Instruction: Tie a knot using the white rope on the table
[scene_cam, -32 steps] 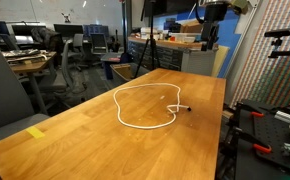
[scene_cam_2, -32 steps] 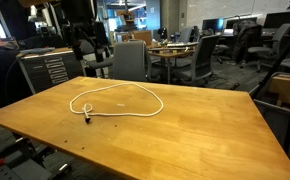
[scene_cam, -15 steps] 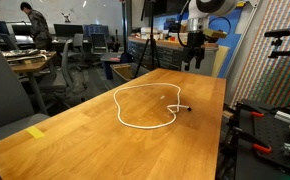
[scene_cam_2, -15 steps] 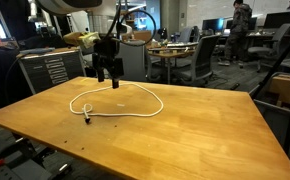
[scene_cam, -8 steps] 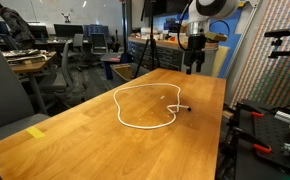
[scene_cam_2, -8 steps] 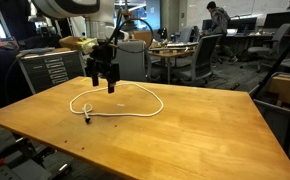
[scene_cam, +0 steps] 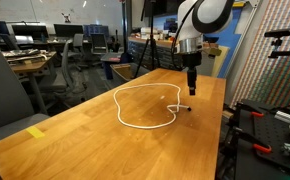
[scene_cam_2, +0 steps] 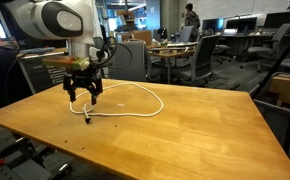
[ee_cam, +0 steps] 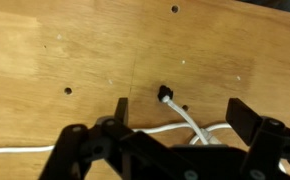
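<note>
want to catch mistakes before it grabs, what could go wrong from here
1. The open gripper hangs over the dark-tipped end of the white rope, where the wrist view shows two strands close together; the fingers might pinch both, or only the tip, which could slip out.
2. The rope lies flat on the table, so descending fingers may strike the wood.
3. Dragging that end could pull the loop apart.

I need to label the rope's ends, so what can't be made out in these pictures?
- Wrist view: the white rope disappears behind the gripper; its loop lies outside the frame.
- In both exterior views: whether the rope's ends cross or touch is too small to tell.
</note>
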Available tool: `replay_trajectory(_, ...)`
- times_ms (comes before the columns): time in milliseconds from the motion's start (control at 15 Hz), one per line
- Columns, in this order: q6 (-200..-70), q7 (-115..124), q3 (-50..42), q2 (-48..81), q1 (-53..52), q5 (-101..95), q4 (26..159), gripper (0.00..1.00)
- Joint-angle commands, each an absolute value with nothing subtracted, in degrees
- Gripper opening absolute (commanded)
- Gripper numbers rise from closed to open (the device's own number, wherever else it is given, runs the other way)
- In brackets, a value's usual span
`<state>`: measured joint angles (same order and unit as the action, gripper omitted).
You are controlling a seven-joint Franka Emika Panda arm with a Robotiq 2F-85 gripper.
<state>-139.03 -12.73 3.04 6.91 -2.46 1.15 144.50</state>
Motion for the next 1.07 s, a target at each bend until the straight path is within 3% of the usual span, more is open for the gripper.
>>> replay_trajectory(0,-148.14,-12.69,4.04,10.53,-4.33,-6.85,144.93,1.00)
replay_trajectory(400,-171.16,-7.33,0.04,16.35,-7.30,-22.85,146.76,0.97)
replay_trajectory(467,-173.67,-6.94,-0.39,17.20,-7.42,-23.73,146.72,0.75)
replay_trajectory(600,-177.00,-6.75,-1.34,18.53,-7.96,-24.41,146.35,0.71)
replay_trajectory(1000,-176.29,-7.13,-2.59,19.14,-9.35,-23.63,146.32,0.23)
